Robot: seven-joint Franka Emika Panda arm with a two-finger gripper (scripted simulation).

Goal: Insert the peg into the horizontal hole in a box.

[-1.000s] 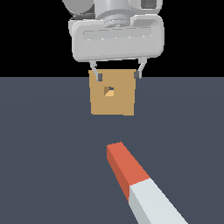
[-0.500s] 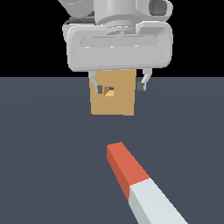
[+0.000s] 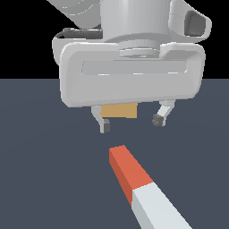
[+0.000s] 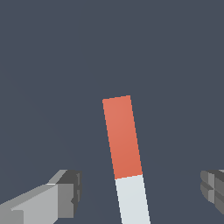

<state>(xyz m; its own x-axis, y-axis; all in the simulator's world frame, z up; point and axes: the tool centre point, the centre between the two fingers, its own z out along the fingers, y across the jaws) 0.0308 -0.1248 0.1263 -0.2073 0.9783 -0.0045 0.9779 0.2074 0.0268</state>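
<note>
The peg (image 3: 134, 179) lies flat on the dark floor, red-orange half toward the box, pale grey-white half toward the camera. It also shows in the wrist view (image 4: 124, 153). My gripper (image 3: 131, 121) hangs open and empty above the floor, just beyond the peg's red end. One fingertip (image 4: 70, 194) shows on each side of the peg in the wrist view. The tan box (image 3: 118, 110) stands behind the gripper and is mostly hidden by the hand. Its hole is hidden.
The dark grey floor (image 3: 44, 170) spreads all around the peg. The gripper's large grey hand (image 3: 132, 74) fills the upper part of the exterior view.
The gripper has come toward the camera and down, toward the peg's red end. It now covers most of the box. The peg has not moved.
</note>
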